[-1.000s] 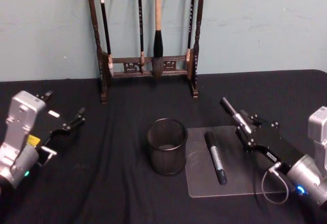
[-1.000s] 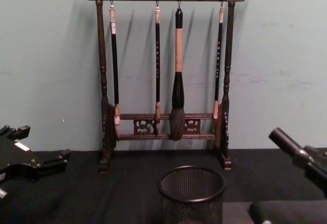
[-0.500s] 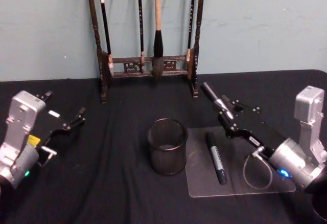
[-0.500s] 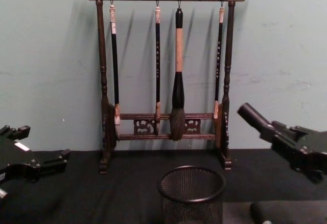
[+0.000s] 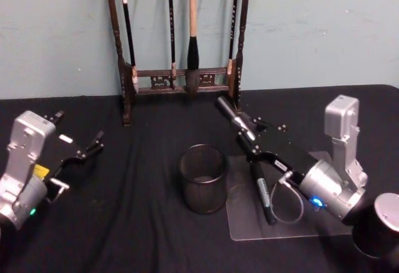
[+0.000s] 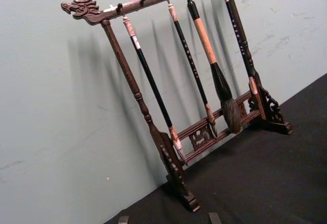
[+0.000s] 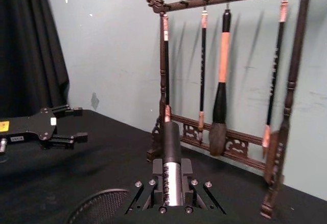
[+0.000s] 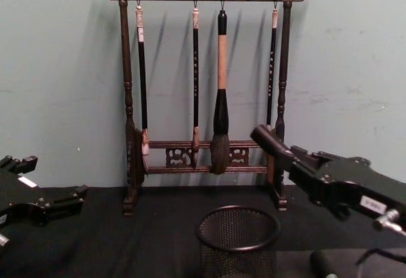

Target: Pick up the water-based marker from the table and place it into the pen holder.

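Black-capped silver marker (image 7: 171, 141) — clamped in right pincer (image 7: 171, 182).

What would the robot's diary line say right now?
right end effector: shut on marker, near pen holder | left end effector: open, parked left | second marker: on mat

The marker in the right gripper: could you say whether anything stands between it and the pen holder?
Nothing visible does. The marker in the right gripper hangs behind and right of the pen holder, open air between. The brush rack stands farther back, a second marker lies on the mat, and the left gripper sits far left.
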{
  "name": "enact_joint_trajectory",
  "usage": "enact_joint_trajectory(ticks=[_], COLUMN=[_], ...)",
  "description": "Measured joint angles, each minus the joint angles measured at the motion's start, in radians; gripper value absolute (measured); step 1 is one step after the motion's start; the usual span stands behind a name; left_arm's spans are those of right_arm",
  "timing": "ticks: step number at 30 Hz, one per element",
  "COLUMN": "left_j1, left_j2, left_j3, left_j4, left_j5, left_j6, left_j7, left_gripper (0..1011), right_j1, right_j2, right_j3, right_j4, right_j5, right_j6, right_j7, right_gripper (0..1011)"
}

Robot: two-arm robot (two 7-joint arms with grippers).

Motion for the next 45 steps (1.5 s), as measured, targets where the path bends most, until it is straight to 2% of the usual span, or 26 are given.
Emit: enact_joint_trajectory(ticks=[10,18,35,45], left_j1=[0.0,0.0,0.0,0.0], left_j2=[0.0,0.0,0.0,0.0], left_j3=[0.0,0.0,0.0,0.0], left_j4=[0.0,0.0,0.0,0.0], left_j5=[0.0,0.0,0.0,0.0], left_j6=[0.0,0.0,0.0,0.0], left_j7=[0.0,0.0,0.0,0.0], left_gripper=[1009,1009,1008,1009], right_j1=[0.053,0.109,0.173,0.19], right_j2=[-0.037,-0.069,-0.105,-0.119], right_j3=[-0.051,-0.103,-0.137,-0.156], right_j4=[0.035,0.093,0.173,0.194], right_j5=[-0.007,-0.035,-0.049,-0.057], right_j6=[0.013,0.011,0.002,0.003], right_j7=[0.007,0.016,0.035,0.043], right_gripper=[210,210,210,210])
